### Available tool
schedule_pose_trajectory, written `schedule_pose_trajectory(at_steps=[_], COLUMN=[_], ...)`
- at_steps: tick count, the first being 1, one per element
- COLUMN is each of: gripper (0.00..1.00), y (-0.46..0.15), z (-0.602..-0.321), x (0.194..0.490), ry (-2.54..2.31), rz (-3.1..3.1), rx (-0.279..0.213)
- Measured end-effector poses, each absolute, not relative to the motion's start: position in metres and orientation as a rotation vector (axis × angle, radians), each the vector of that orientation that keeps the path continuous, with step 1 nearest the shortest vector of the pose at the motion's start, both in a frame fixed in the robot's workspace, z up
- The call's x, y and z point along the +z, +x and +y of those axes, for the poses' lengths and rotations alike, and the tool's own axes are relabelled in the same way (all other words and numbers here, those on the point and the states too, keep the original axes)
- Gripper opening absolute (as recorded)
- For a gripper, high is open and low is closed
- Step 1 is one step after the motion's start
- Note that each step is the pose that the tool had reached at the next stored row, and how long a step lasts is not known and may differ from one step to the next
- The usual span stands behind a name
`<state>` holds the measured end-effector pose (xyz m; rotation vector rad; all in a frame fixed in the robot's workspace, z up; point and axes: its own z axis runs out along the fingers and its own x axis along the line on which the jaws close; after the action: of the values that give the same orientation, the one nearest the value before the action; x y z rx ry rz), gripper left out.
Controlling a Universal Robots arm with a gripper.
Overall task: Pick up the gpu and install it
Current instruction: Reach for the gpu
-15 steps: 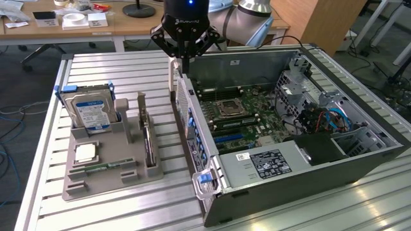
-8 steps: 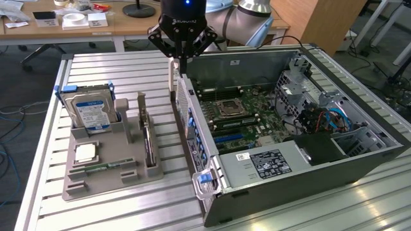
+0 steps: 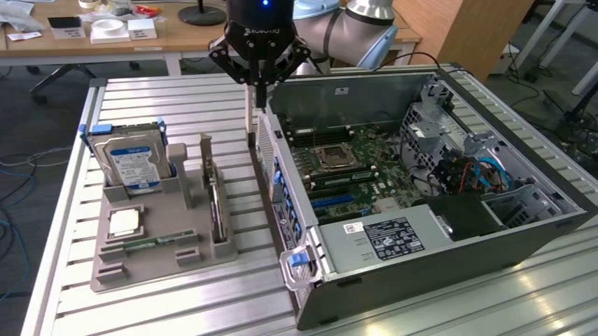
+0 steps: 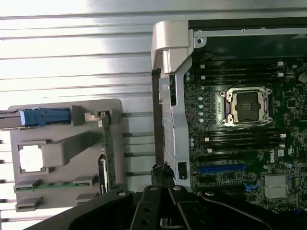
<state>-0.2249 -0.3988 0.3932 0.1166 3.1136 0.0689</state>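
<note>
Hard to read first: I see the gpu (image 3: 217, 210) (image 4: 106, 153) only edge-on, a thin card standing upright in a slot, so I can't make out its face or bracket. The arm above the gripper (image 3: 251, 133) (image 4: 160, 175) is cut off by the frame in the exterior view. In the wrist view the gripper's linkages cover part of the case wall, and the hard drive (image 3: 136, 161) is clipped there. The deep corner of the computer case (image 3: 449, 259) is a tangle of cables that I can't sort out. The fingers are pressed together, hanging over the case's rear wall, apart from the gpu. The gpu stands in the grey tray (image 3: 159, 269) (image 4: 62, 108) along the tray edge nearest the case. Counts: one gpu, one blue-labelled hard drive upright at the tray's far corner, one square processor chip (image 3: 124, 222) (image 4: 29, 158) lying flat, and one narrow green memory stick (image 3: 150, 243) (image 4: 53, 184) near the tray's front edge. There is one open case on its side with one motherboard (image 3: 360, 164) (image 4: 249, 139), its socket bare. The tray and case sit side by side on a slatted metal table (image 3: 168, 308) (image 4: 72, 48), with the tray toward the exterior view's left edge. Behind the table are wooden desks (image 3: 140, 42) with small boxes, and loose cables on the floor.
</note>
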Motion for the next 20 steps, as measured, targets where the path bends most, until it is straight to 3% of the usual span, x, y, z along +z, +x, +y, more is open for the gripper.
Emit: schedule_pose_trajectory(at_steps=[20], gripper=[0.11], y=[-0.237], z=[-0.399], x=[0.393], ry=[0.117], rz=[3.114], rx=[0.069])
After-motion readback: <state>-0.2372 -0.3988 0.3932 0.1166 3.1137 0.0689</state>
